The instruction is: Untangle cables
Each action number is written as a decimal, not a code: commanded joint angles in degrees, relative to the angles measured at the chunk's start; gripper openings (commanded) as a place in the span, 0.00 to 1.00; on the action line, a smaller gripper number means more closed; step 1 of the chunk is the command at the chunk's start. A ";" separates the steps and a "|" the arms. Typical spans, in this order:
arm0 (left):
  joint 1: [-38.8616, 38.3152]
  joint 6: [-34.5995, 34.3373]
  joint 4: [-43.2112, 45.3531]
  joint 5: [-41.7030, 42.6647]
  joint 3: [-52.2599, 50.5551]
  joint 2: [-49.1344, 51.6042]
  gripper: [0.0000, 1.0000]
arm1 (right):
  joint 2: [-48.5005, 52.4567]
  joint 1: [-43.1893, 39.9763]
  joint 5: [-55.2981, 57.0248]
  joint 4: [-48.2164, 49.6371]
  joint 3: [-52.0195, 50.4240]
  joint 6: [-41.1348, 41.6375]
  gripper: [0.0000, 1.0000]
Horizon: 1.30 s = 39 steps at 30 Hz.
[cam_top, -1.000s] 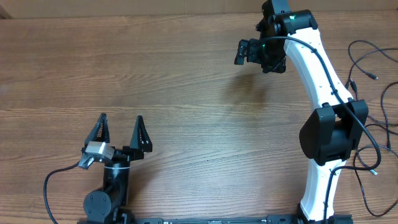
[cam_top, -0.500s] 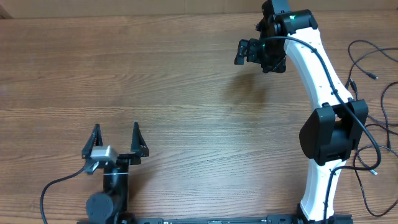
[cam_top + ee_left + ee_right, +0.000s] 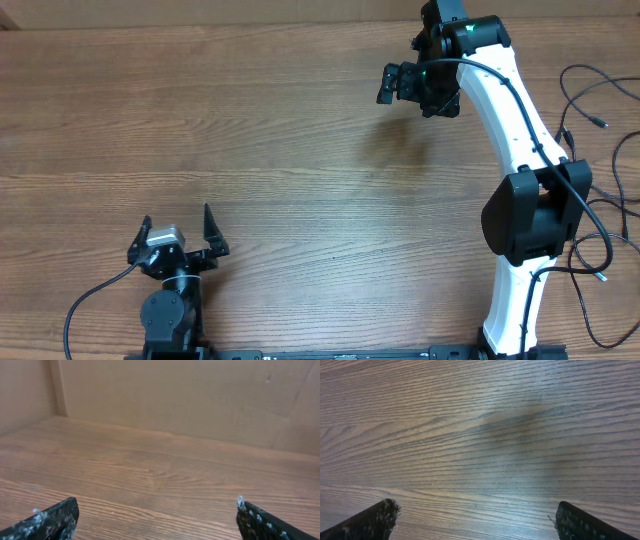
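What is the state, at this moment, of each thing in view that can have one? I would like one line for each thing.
left hand: open, holding nothing, at the near side of the table.
right hand: open, holding nothing, above bare wood at the far side.
cables: loose strands lying at the right edge, partly out of frame, touched by neither hand.

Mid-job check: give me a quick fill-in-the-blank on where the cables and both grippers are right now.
1. The cables lie loose at the ___ edge of the table.
2. The left gripper stands ___, with only wood showing between its fingers.
3. The right gripper is open over bare wood; of the two grippers, the ___ one is nearer the cables.
4. Both grippers hold ___.

Missing words: right; open; right; nothing.
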 commanded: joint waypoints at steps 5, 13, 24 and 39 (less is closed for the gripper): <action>7.08 -1.07 -1.36 12.13 -0.09 -0.59 1.00 | -1.88 -0.11 0.55 0.07 0.44 -0.22 1.00; 7.30 -1.29 -1.40 11.45 -0.09 -0.59 1.00 | -1.88 -0.11 0.55 0.07 0.44 -0.22 1.00; 7.30 -0.85 -1.38 11.10 -0.09 -0.59 1.00 | -1.88 -0.11 0.55 0.07 0.44 -0.22 1.00; 7.23 -6.91 -0.96 13.14 -0.11 -0.59 1.00 | -1.88 -0.11 0.55 0.07 0.44 -0.22 1.00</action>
